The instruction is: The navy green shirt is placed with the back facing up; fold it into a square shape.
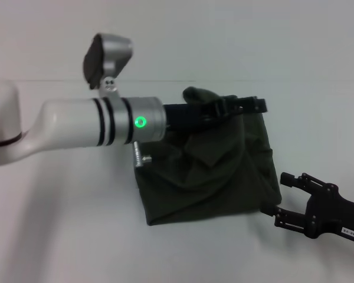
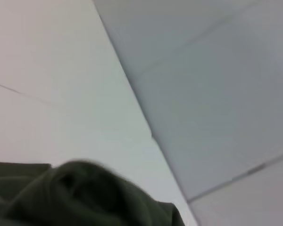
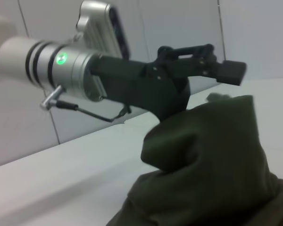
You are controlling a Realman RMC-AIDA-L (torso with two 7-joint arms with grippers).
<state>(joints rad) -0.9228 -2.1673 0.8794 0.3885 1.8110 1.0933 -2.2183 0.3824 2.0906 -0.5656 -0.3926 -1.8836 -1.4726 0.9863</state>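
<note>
Soft dark-green cloth, the navy green shirt [image 1: 206,177] lies bunched into a rough square on the white table [image 1: 59,224], limp and light, likely to sag, so best gripped at a doubled edge. The left gripper [image 1: 248,106] reaches over its far edge, by a raised fold; its jaws are open. The right gripper [image 1: 283,197] waits wide open beside the near right corner.

White table, one shirt on it

The plain white table [image 1: 65,224] carries the navy green shirt [image 1: 212,183], which lies as a rumpled, roughly squared bundle right of centre, its far edge bunched up off the surface.
</note>
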